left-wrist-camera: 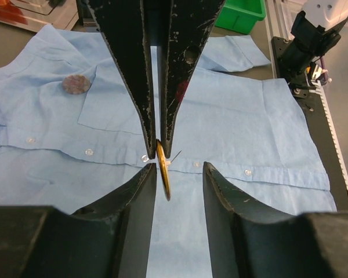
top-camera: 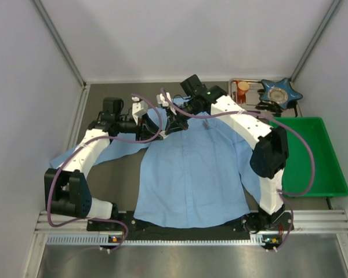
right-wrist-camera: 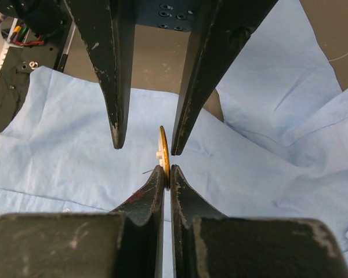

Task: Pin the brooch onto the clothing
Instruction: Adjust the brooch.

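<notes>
The brooch [left-wrist-camera: 163, 174], a gold disc seen edge-on, is not yet on the light blue shirt [top-camera: 191, 174]. It appears to be held high above the shirt's buttoned front near the collar, clamped between the closed fingers [right-wrist-camera: 145, 202] of the right gripper [right-wrist-camera: 164, 174]. The left gripper [left-wrist-camera: 177, 169] straddles the disc with its fingers apart, gripping nothing. The shirt lies spread on the bench [top-camera: 113, 174]. Picking up looks done; piercing the cloth and fastening the pin remain.
</notes>
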{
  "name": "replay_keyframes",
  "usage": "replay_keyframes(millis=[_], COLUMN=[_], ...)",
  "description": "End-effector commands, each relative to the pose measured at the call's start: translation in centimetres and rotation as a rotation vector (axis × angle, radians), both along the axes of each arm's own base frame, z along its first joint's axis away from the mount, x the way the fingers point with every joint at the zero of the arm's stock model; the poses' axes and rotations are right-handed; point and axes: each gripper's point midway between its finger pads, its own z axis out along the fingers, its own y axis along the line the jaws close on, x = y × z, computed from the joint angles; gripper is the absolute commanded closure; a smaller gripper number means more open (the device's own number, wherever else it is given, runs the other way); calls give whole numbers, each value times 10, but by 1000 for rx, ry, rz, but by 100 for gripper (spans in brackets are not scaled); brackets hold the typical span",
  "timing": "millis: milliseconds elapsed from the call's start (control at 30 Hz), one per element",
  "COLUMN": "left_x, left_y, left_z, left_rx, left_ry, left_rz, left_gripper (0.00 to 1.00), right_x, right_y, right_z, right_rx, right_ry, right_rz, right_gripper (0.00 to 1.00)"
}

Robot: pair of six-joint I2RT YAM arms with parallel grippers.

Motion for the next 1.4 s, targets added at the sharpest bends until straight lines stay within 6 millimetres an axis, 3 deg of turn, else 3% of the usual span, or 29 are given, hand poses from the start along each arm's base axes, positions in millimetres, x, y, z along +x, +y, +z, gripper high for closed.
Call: replay_keyframes(millis=[0, 100, 333, 567, 700, 733, 767, 867, 967, 1033, 1167, 1267, 1300, 1367], left_x=[-3, -1, 0, 0, 3, 5, 5, 5, 6, 8, 10, 13, 15, 30], left_y=[-2, -3, -2, -2, -2, -2, -3, -5, -5, -5, -4, -2, -1, 3], left_z=[4, 4, -2, -9, -12, -12, -11, -4, -2, -2, -4, -11, -16, -16], left_rx=[5, 9, 23, 42, 52, 50, 47, 13, -3, 3, 12, 24, 24, 28], left_ry=[-59, -59, -56, -54, -49, -55, -55, -69, -58, -59, -58, -38, -28, -54], left_rz=[-12, -7, 1, 12, 22, 27, 33, 36, 55, 68, 73, 112, 136, 232], left_gripper=[59, 64, 85, 75, 86, 94, 96, 98, 89, 89, 99, 100, 100, 100], right_x=[-10, -11, -13, -12, -13, -13, -12, -12, -13, -13, -14, -6, 3, 18], right_y=[7, 7, 8, 10, 11, 11, 11, 10, 10, 10, 10, 13, 11, 12], right_z=[39, 37, 40, 44, 45, 44, 44, 43, 41, 40, 41, 43, 52, 52], right_rx=[68, 58, 61, 70, 74, 73, 72, 70, 68, 64, 66, 56, 69, 72], right_ry=[-108, -123, -136, -132, -126, -123, -125, -124, -123, -124, -119, -82, -75, 20], right_rz=[51, 60, 69, 64, 67, 69, 67, 68, 72, 74, 73, 23, -9, -82], right_gripper=[100, 100, 100, 100, 100, 100, 100, 100, 100, 100, 100, 87, 75, 64])
